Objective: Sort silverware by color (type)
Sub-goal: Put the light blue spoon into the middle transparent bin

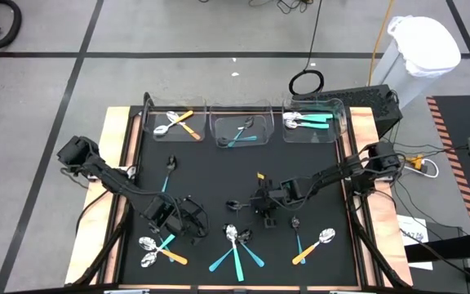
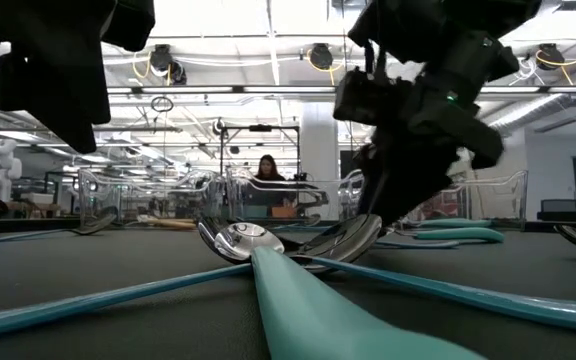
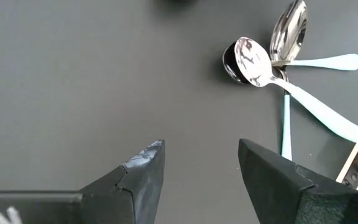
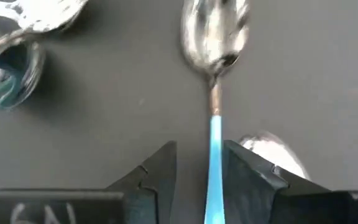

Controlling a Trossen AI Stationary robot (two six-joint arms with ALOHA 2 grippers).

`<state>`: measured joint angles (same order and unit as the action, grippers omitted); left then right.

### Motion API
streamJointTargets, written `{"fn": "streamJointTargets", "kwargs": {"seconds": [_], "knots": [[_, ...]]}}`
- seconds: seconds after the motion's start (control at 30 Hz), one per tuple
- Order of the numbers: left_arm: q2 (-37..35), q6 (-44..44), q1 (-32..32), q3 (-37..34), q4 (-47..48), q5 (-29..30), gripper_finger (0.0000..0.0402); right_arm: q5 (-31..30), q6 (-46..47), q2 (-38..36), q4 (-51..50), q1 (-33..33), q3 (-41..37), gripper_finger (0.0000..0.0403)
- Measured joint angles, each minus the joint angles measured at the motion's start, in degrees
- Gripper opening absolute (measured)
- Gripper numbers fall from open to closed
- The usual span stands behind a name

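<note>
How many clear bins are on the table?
3, in a row at the back, seen from above: left bin, middle bin, right bin. Each holds spoons. Nothing looks likely to hide another.

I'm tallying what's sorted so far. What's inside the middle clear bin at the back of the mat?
The middle bin holds teal-handled spoons, apparently two, lying crossed. Where they overlap, nothing underneath shows.
</note>
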<state>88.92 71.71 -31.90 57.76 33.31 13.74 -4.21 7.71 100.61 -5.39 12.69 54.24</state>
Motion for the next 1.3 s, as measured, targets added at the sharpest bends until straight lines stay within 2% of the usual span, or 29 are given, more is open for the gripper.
{"fn": "streamJointTargets", "kwargs": {"seconds": [0.1, 0.37, 0.5, 0.77, 0.87, 1.0, 1.13, 1.3], "knots": [[0.0, 0.0, 0.0, 0.0, 0.1, 0.2, 0.0205, -1.8, -2.8, -0.1, 1.7, -0.1, 0.8, 0.0125], [0.0, -0.3, 0.0, 0.0, 0.3, 0.7, 0.0205, -1.5, -5.6, 2.6, 5.6, -2.8, 0.9, 0.0125], [0.0, -1.0, 0.1, 0.0, 0.7, 1.1, 0.0205, 2.7, -5.4, 4.1, 6.4, -3.8, 1.0, 0.0122], [-0.1, -1.6, 3.0, 0.0, 0.6, -0.4, 0.0205, 4.4, -3.8, 3.5, 6.7, -3.6, 0.9, 0.0066], [-0.1, -2.6, 4.3, 0.0, 0.8, -1.3, 0.0205, 4.5, -2.6, 3.0, 7.1, -3.6, 0.8, 0.0060], [-0.1, -5.3, 5.9, 0.0, 1.2, -2.5, 0.0205, 4.4, -1.5, 1.7, 8.5, -3.8, 0.8, 0.0076], [-0.1, -7.8, 7.1, 0.0, 2.6, -5.1, 0.0205, 4.4, 0.6, 1.5, 8.1, -4.0, 0.8, 0.0110], [-0.1, -9.4, 8.9, 0.0, 3.7, -5.2, 0.0205, 4.4, 0.6, 2.5, 6.6, -3.5, 0.8, 0.0144]]}}
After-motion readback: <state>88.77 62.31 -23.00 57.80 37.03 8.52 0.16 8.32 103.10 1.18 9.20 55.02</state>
